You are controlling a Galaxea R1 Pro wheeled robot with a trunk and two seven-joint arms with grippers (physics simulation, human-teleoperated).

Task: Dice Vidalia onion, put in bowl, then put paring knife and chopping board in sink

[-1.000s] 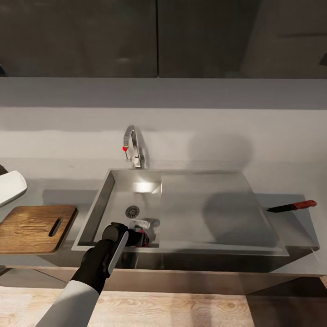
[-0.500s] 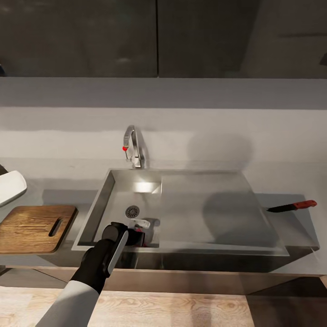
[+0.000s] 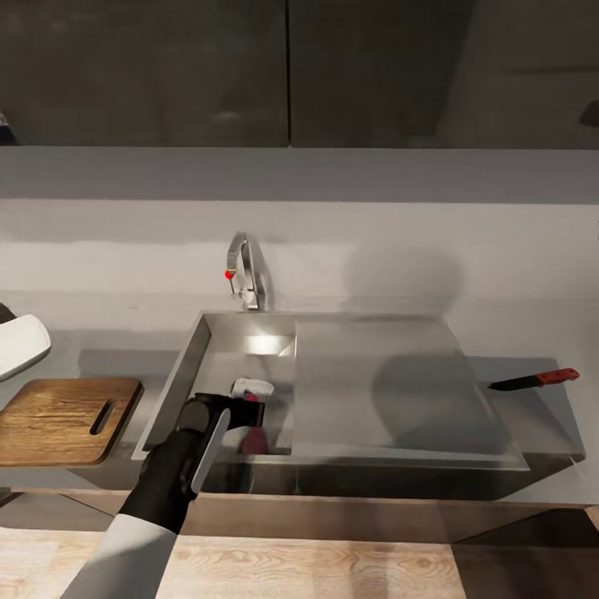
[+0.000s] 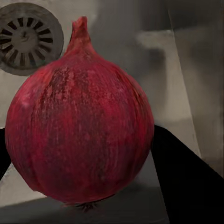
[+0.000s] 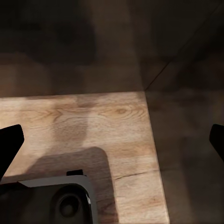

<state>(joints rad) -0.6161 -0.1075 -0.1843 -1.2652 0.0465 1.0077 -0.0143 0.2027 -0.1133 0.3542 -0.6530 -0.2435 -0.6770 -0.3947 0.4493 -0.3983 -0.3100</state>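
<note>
The dark red Vidalia onion (image 4: 81, 126) sits between my left gripper's (image 4: 93, 168) two black fingers, which are shut on its sides. In the head view that gripper (image 3: 251, 413) hangs over the front of the sink (image 3: 187, 366) basin, with the onion (image 3: 254, 439) just below it. On the counter left of the sink lies the brown chopping board (image 3: 58, 418). A white bowl (image 3: 18, 343) sits behind the board, at the picture's edge. The red-handled paring knife (image 3: 537, 379) rests on the counter right of the drainboard. My right gripper (image 5: 112, 140) is open above wooden floor.
A chrome tap (image 3: 245, 270) with a red-tipped lever stands behind the basin. The flat drainboard (image 3: 383, 391) forms the sink's right half. Dark wall cabinets (image 3: 283, 66) hang above the grey backsplash. The round drain (image 4: 28, 37) shows behind the onion.
My left gripper has risen in the basin with the onion held in it and now covers the drain in the head view. The head camera has tilted slightly.
</note>
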